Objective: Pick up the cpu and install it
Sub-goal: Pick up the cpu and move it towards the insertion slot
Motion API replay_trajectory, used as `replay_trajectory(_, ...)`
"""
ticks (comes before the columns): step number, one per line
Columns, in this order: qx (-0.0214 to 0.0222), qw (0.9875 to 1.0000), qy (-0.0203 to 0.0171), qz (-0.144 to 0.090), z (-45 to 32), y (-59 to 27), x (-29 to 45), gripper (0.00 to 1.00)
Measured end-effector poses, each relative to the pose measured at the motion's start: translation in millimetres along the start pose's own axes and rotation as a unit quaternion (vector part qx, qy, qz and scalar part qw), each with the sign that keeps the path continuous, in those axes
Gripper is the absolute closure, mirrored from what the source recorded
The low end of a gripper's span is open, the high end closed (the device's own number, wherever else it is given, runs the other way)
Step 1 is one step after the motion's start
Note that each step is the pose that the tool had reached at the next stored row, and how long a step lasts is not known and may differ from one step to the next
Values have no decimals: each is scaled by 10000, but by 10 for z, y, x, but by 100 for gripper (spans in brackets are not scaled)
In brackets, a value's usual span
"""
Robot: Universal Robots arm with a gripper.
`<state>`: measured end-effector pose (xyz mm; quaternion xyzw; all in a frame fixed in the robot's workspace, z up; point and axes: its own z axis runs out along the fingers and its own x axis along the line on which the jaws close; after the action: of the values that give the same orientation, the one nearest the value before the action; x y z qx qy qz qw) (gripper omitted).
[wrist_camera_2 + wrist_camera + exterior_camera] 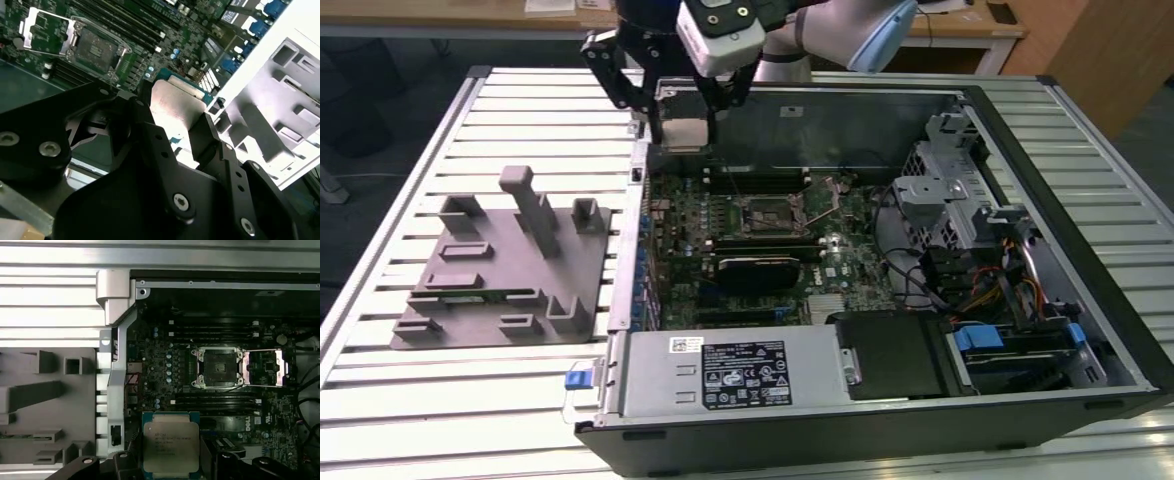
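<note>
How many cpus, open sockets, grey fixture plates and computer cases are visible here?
cpu: 1
open socket: 1
grey fixture plate: 1
computer case: 1
Total: 4

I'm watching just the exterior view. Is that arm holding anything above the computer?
Observer: Yes. In the first wrist view the gripper is shut on the cpu, with the chip's metal top facing the camera.
Operator: Is its slot on the board free?
Observer: The socket looks empty in the first wrist view, and the cpu is apart from it.
Operator: Does the slot have a lid?
Observer: Yes. The second wrist view shows the cover plate standing open beside the socket.
</note>
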<state>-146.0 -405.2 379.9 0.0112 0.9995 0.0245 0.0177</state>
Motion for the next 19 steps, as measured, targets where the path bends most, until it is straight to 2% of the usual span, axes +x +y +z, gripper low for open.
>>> replay_trajectory(5, 1, 10000, 43, 2, 39, 1, -158, 46)
replay_trajectory(19, 4, 9998, 175, 7, 300, -2, -497, 46)
